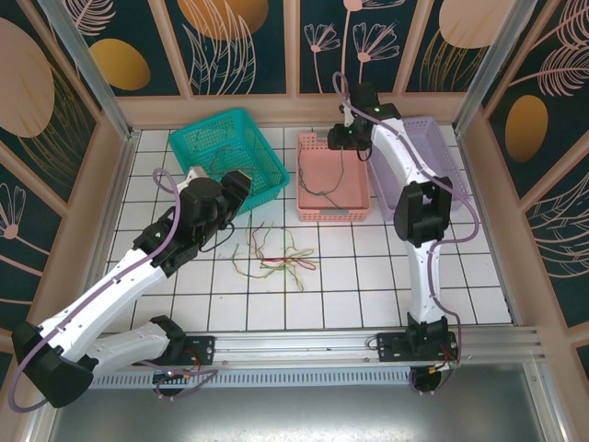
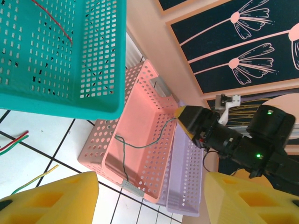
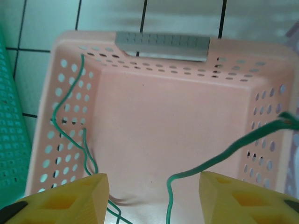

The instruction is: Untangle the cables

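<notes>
A white tiled table (image 1: 368, 267) stands inside flower-patterned walls. The tangled cables (image 1: 281, 260) lie at its middle; 2 green cables sit in the pink basket (image 3: 177, 116). Beside the teal basket (image 2: 56, 51) the left gripper (image 2: 150, 196) gapes empty. Above the pink basket the right gripper (image 3: 154, 182) has its fingers apart, gripping nothing.

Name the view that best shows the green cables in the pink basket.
Right wrist: the green cables run close up across the pink basket. Left wrist shows them smaller, from the side; the top view, faint threads.
</notes>
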You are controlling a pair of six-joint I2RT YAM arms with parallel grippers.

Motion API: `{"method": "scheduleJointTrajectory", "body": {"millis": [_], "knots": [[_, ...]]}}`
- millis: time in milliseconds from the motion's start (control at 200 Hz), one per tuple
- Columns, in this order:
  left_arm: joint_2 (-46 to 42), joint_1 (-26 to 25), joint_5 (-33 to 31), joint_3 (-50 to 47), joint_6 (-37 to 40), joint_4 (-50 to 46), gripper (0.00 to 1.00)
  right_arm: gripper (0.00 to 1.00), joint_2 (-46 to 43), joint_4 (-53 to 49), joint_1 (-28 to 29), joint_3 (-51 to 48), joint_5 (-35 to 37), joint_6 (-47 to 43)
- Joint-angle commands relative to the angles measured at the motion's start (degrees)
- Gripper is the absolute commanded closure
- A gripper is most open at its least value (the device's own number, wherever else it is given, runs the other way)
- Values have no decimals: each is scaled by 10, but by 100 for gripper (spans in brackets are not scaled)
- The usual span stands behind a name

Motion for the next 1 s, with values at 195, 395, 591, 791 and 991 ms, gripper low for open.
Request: {"method": "scheduleJointTrajectory", "body": {"millis": [195,395,591,791,991], "knots": [[-2,0,9,1,13,-6,39,44,-42,-33,-8,-2,68,30],[-10,1,8,-2,9,-10,39,44,-92,1,-10,-37,131,69],[-21,1,6,-23,1,-9,39,47,-204,79,-39,-237,138,209],[-19,1,15,-32,0,1,40,50,-205,162,-92,-320,76,274],[-17,1,17,-32,6,2,40,61,-144,202,-114,-287,44,276]]}}
